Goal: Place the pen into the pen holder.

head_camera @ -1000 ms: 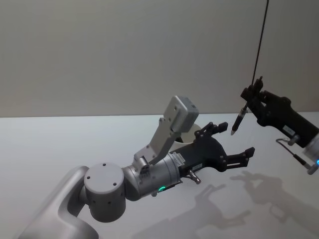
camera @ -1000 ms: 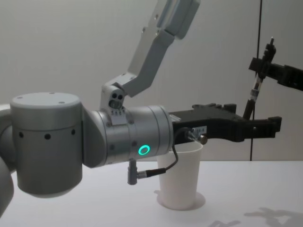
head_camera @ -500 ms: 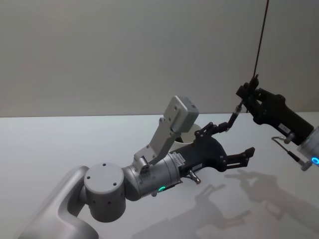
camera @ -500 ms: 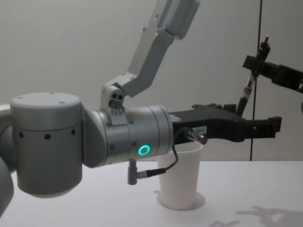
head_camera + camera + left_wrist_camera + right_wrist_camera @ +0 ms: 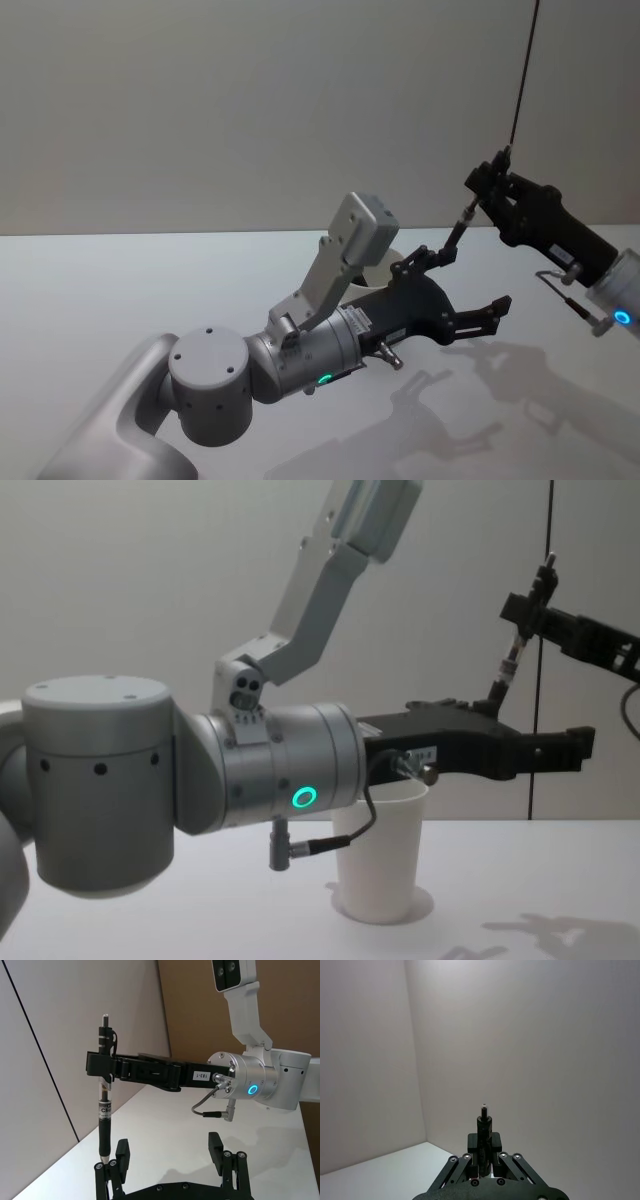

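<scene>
Holding the pen (image 5: 460,222) pinched near its top, right gripper (image 5: 484,186) is up in the air, pen tip down, just beside one finger of the left gripper (image 5: 468,282), whose fingers are spread wide. Pen holder (image 5: 383,865) stands upright on the table (image 5: 560,880) under the left gripper; its inside is hidden.

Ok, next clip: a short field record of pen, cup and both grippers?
held object: slim black pen, near upright, tip down, in the air
right gripper: shut on the pen's upper part
target: plain white paper cup, upright on the white table
left gripper: open, its wrist above the cup
task state: pen not yet in cup
</scene>
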Motion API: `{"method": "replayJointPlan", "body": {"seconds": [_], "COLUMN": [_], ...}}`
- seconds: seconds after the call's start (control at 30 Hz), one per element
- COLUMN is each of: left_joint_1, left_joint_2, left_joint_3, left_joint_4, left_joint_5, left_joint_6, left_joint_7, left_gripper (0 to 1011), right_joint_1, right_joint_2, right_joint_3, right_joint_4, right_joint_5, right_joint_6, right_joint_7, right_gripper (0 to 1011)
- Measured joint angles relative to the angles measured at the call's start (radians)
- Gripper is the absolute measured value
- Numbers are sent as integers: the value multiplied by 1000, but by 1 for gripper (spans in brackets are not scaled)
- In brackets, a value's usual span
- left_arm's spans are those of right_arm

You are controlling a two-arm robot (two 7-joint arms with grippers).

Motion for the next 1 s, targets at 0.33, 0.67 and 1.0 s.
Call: {"method": "replayJointPlan", "body": {"seconds": [0.33, 0.67, 1.0], "left_joint_1": [0, 0, 0], "left_joint_2": [0, 0, 0], "left_joint_3": [0, 0, 0], "left_joint_4": [0, 0, 0], "left_joint_5": [0, 0, 0], "left_joint_6": [0, 0, 0], "left_joint_7": [0, 0, 0], "left_gripper": [1003, 1003, 1003], "right_joint_1": [28, 53, 77], "right_joint_2": [-16, -30, -42], "right_joint_3": [-9, -18, -24], "right_joint_4": [50, 103, 157], "right_joint_5": [12, 22, 15], "right_joint_6": [-23, -44, -64], "right_joint_7": [32, 56, 66], "right_gripper": [143, 143, 143]}}
